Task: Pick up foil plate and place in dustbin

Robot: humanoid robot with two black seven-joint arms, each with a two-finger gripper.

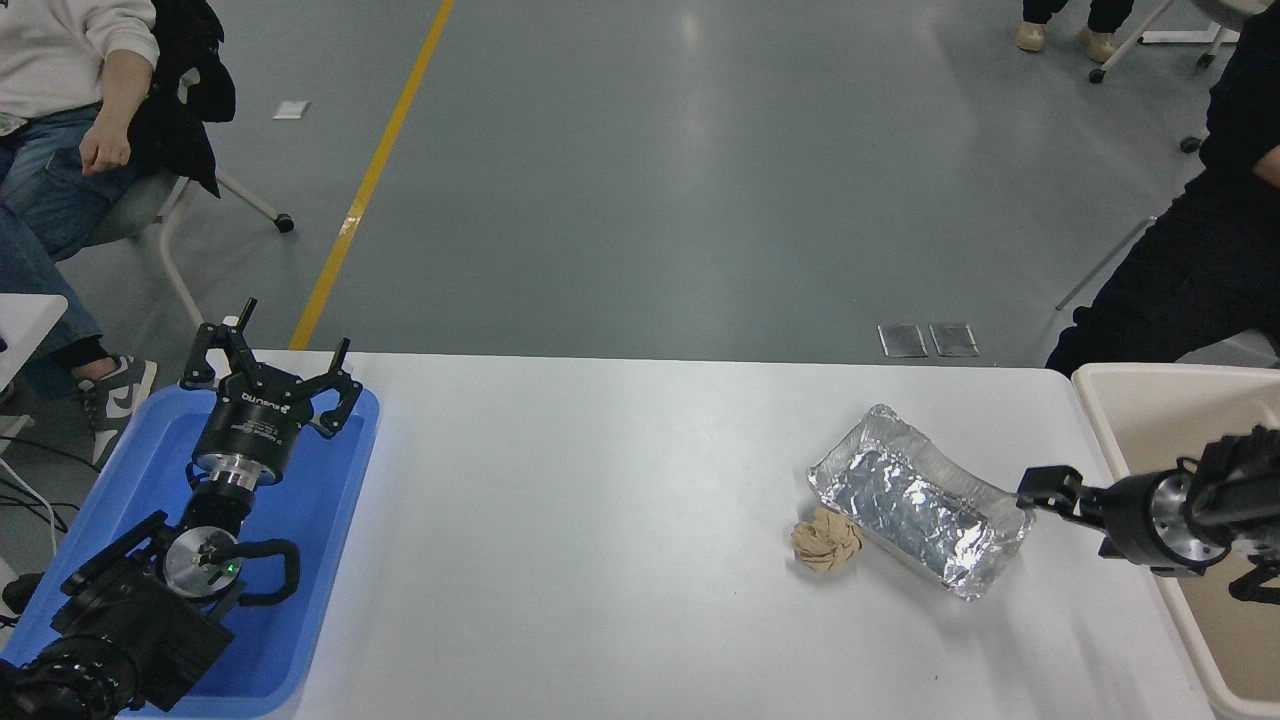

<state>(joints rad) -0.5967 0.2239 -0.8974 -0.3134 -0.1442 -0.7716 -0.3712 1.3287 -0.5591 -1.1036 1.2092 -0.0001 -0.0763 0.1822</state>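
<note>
The foil plate [915, 500], a crinkled silver tray, lies on the white table [600, 500] right of centre, slanting from upper left to lower right. My right gripper [1060, 515] reaches in from the right edge, low over the table, with its jaws apart and empty. Its upper fingertip is right at the plate's right end; I cannot tell whether they touch. The beige dustbin [1090, 400] stands off the table's right edge, under my right arm. My left gripper [275, 362] is parked open over the blue tray at the lower left.
A small crumpled brown paper ball [826, 540] lies against the plate's near-left side. The blue tray [330, 500] sits at the table's left edge. A person sits on a chair at the top left [60, 120]. A person in black [1190, 260] is behind the dustbin.
</note>
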